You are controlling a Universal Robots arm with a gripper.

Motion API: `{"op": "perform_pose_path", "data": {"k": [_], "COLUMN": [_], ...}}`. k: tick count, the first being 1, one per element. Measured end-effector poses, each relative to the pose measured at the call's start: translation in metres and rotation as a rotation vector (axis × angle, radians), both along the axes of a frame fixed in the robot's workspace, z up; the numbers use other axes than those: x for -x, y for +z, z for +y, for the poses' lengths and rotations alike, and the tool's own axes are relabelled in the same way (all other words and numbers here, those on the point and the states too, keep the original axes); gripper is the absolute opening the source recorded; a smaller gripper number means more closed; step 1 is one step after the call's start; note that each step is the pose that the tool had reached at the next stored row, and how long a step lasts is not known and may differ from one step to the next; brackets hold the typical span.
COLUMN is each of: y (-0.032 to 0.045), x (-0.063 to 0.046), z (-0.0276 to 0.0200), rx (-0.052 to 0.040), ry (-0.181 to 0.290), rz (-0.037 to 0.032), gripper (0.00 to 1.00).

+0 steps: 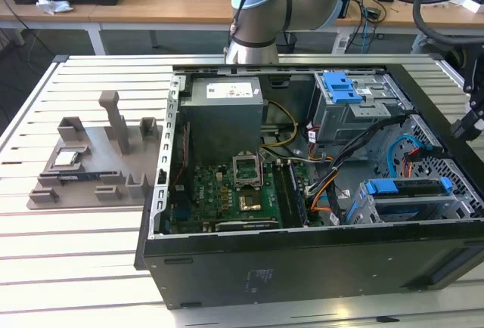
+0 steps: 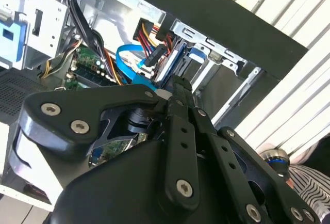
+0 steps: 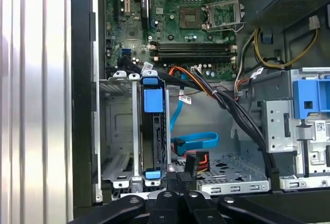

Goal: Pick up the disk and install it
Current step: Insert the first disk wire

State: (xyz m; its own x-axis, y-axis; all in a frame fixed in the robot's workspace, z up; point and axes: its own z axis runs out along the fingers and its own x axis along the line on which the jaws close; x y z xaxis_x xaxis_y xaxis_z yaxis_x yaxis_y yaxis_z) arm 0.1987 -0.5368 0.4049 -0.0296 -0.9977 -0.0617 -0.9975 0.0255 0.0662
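The flat silver hard drive in its blue plastic frame (image 1: 404, 188) stands edge-on, seemingly seated, in the grey metal drive cage (image 1: 354, 207) at the exterior view's lower right, the black gripper (image 3: 178, 178) hovering near it, pinched together on nothing.

Matt black plastic pincer (image 3: 178, 182), glossy blue plastic disk (image 3: 153, 100) frame, bare metal drive cage (image 3: 121, 131).
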Motion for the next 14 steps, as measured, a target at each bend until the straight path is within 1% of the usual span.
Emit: {"op": "perform_pose_path", "data": {"k": [1, 5, 7, 9, 10, 12, 14], "y": [-0.0044, -0.0046, -0.0047, -0.006, -0.0074, -0.0103, -0.0133], "x": [-0.0005, -0.0006, -0.0006, -0.0005, -0.0006, -0.0006, -0.0006], "z": [0.0002, 0.0002, 0.0002, 0.0005, 0.0018, 0.005, 0.0092], "rx": [0.0001, 0.0, 0.0001, 0.0013, 0.0083, 0.0146, 0.0215], "ry": [0.0, 0.0, 0.0, 0.0, 0.0, 0.0, 0.0], "rz": [-0.0001, -0.0001, -0.0001, 0.0, -0.0001, -0.0001, -0.0001], "gripper": [0.11, 0.11, 0.24, 0.24, 0.24, 0.24, 0.24]}}
